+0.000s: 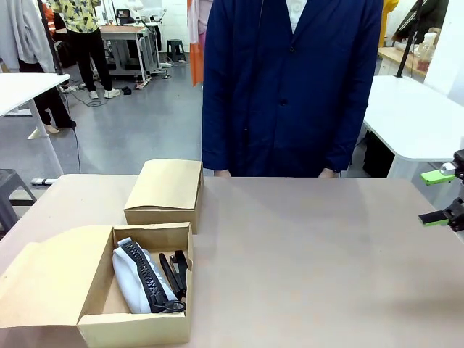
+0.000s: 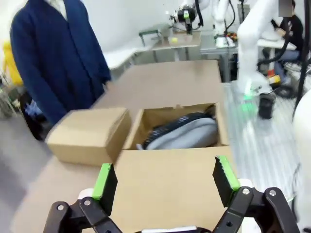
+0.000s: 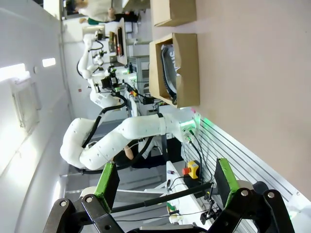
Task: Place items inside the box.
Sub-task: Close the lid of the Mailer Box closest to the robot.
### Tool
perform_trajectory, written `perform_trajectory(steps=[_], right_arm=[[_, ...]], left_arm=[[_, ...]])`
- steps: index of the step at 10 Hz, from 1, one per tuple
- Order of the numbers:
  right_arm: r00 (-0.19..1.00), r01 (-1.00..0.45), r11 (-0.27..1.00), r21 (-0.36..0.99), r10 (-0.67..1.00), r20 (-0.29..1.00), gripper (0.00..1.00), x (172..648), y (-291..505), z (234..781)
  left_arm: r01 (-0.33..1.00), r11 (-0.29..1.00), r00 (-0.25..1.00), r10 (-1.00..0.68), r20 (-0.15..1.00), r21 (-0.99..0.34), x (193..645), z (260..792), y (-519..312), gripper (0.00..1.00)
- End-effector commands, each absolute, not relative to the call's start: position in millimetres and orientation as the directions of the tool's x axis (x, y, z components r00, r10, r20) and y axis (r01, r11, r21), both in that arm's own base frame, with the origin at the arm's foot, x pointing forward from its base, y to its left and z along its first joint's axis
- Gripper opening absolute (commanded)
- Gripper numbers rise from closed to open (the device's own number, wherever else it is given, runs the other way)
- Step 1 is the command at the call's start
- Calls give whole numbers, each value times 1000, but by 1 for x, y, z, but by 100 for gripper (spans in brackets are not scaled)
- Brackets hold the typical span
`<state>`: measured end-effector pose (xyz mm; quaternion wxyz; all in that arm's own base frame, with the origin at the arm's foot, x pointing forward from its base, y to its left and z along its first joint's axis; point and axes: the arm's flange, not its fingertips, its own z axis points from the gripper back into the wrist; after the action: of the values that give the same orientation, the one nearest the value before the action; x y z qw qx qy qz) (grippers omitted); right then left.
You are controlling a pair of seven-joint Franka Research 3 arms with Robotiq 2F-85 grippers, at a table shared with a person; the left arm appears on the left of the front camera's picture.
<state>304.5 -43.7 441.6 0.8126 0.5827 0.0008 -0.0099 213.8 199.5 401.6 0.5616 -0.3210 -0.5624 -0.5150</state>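
Lying at seven o'clock on the bench (image 1: 304,246), open box (image 1: 98,322) holding the grey zip pouch (image 1: 134,279), long axis toward twelve. Hovering nearer, left fingers (image 2: 164,180) spread wide, empty; right fingers (image 1: 438,197) at three o'clock, wide, empty.

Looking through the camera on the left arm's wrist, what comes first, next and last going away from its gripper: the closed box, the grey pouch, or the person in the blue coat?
From the left gripper, both jaws wide apart:
1. Grey pouch, inside the open box, straight ahead past its flap.
2. Closed box, ahead and to the picture's left; close to the pouch's range, so this order is tentative.
3. Person, farthest, upper left, at the table's edge.
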Motion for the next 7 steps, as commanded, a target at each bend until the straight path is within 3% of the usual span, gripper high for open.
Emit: perform_trajectory(steps=[1, 2, 4, 5, 7], right_arm=[[999, 30, 306, 951, -21, -24, 100, 305, -44, 446], [999, 30, 306, 951, -21, -24, 100, 305, -44, 446], [999, 30, 306, 951, -21, -24, 100, 305, -44, 446], [999, 30, 306, 951, -21, -24, 100, 305, -44, 446], [999, 30, 306, 951, -21, -24, 100, 305, -44, 446]], left_arm=[[581, 371, -689, -251, 680, 725, 187, 366, 134, 100], [940, 263, -163, -217, 962, 219, 214, 402, 199, 100], [940, 263, -163, -217, 962, 219, 214, 402, 199, 100], [910, 306, -224, -205, 953, 280, 215, 401, 206, 100], [918, 311, -148, -307, 940, 246, 244, 367, 200, 100]])
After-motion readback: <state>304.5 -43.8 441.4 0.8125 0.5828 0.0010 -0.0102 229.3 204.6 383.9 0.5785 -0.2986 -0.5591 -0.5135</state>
